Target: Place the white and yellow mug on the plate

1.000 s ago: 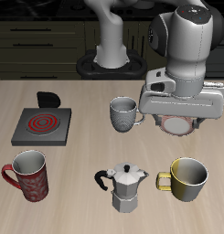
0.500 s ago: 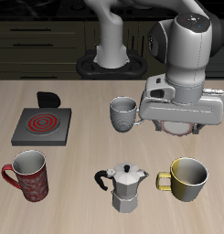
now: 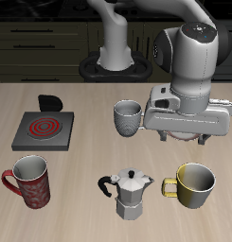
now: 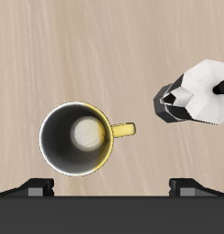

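Observation:
The white and yellow mug (image 3: 193, 186) stands upright near the table's front edge, mustard outside and white inside, with its handle toward the moka pot. In the wrist view the mug (image 4: 79, 137) lies left of the middle. My gripper (image 3: 185, 135) hangs above the table, farther back than the mug, open and empty. Its fingertips (image 4: 36, 187) stand wide apart in the wrist view. The plate (image 3: 181, 138) lies under the hand and is almost wholly hidden; only a sliver of reddish rim shows.
A grey patterned mug (image 3: 128, 117) stands beside the hand. A moka pot (image 3: 132, 194) stands next to the yellow mug and shows in the wrist view (image 4: 197, 93). A red patterned mug (image 3: 30, 181) and a square burner (image 3: 44, 128) are at the left in the exterior view.
The hand has come down and moved a little toward the table's front edge, covering more of the plate. The mugs and the pot have not moved.

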Motion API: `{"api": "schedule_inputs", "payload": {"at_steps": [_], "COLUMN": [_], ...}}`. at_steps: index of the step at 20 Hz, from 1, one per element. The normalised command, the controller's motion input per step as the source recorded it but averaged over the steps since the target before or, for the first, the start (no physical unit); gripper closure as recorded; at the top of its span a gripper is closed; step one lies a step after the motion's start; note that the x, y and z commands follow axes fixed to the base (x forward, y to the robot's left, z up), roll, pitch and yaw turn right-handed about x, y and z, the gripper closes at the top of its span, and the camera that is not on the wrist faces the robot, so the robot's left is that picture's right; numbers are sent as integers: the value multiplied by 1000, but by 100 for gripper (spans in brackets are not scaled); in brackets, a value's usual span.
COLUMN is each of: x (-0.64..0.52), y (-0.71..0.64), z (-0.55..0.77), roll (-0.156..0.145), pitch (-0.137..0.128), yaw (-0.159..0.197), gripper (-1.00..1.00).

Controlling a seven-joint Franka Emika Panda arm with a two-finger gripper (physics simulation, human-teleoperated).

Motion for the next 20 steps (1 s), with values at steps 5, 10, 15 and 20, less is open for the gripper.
{"api": "schedule_inputs", "payload": {"at_steps": [5, 10, 15, 20], "x": [30, 38, -4, 8], "y": [-41, 22, 99, 64], "z": [-145, -192, -203, -237], "roll": [-2, -1, 15, 3], "pitch": [14, 21, 11, 10], "yaw": [-21, -18, -3, 4], "gripper": [-100, -100, -100, -100]}}
